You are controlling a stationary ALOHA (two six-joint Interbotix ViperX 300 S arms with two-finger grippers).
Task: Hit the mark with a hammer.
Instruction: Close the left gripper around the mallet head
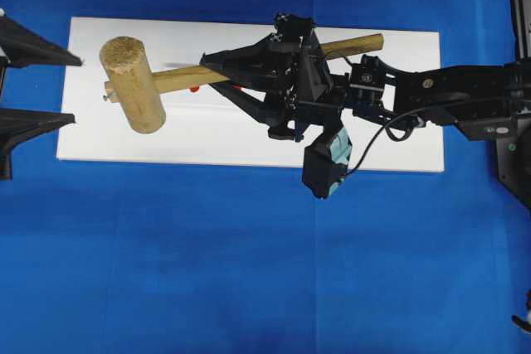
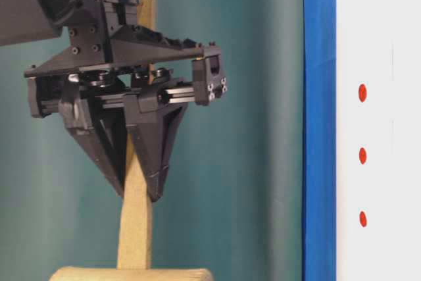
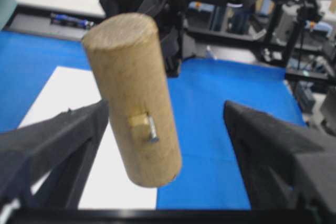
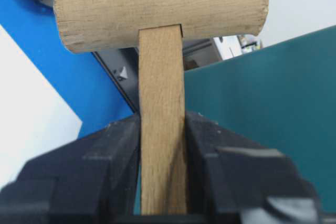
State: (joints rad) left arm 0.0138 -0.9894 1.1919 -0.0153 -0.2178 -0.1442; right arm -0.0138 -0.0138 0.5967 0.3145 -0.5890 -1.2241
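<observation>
The blue worktop (image 1: 207, 271) spreads widest, and on it lies a white board (image 1: 249, 134) running lengthwise across the far half, its near long edge leaving a broad bare strip of blue towards the near edge of the worktop. In the table-level view a teal backdrop (image 2: 256, 129) stands behind everything.

My right arm (image 1: 465, 101) reaches in from the right edge over the board's right end. My right gripper (image 1: 217, 72) is clenched on the hammer (image 1: 145, 80), the fingers (image 4: 105, 161) pressing the flat sides of the handle (image 1: 357, 45) partway along it, with wood sticking out behind the wrist towards the board's far right corner. The hammer is held above the board's left half, clear of the surface in the left wrist view; its thick cylindrical head (image 3: 134, 98) hangs near the board's left short edge, crosswise to the board's length, with a small screw (image 3: 152, 129) showing at the handle joint.

My left gripper (image 1: 33, 84) sits at the worktop's left edge, spread wide and holding nothing, its fingertips (image 1: 70, 60) just past the board's left edge, apart from the head.

Three red marks (image 2: 362, 155) sit in a row on the board; one (image 1: 194, 88) peeks out right under the handle.
</observation>
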